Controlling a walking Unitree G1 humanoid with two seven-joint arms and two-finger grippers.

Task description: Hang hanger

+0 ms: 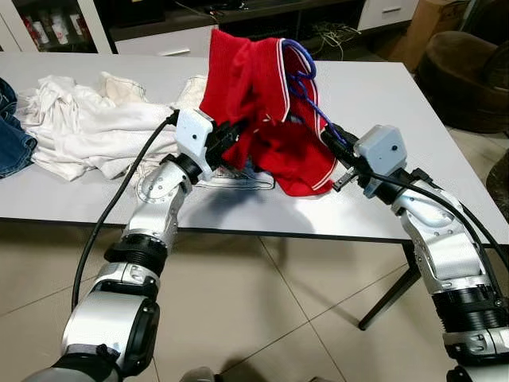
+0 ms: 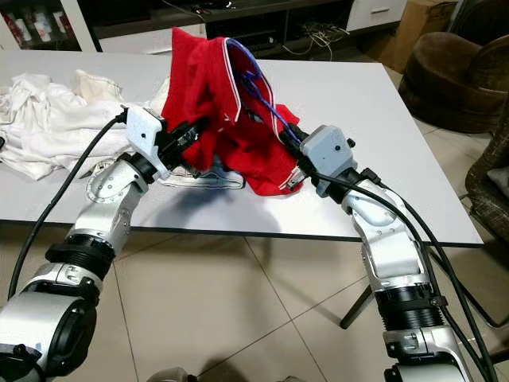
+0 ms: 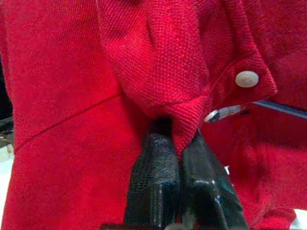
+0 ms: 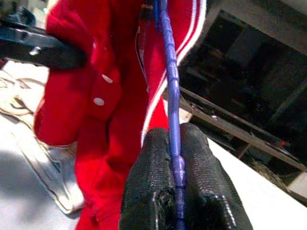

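A red polo shirt [image 1: 262, 103] with white trim is held up above the white table [image 1: 413, 119]. A blue hanger [image 1: 306, 87] runs through its collar, hook at the top. My left gripper [image 1: 237, 131] is shut on a fold of the red fabric near the placket buttons [image 3: 246, 78]; its fingers [image 3: 158, 187] pinch the cloth. My right gripper [image 1: 334, 139] is shut on the hanger's blue bar [image 4: 171, 100], with the fingertips [image 4: 153, 182] clamped either side of it. The hanger's lower part is hidden inside the shirt.
A heap of white clothes [image 1: 87, 119] lies on the table's left half, with blue jeans [image 1: 12, 135] at the left edge. A brown armchair [image 1: 469, 76] stands at the right. A dark TV shelf [image 1: 238, 20] runs behind the table.
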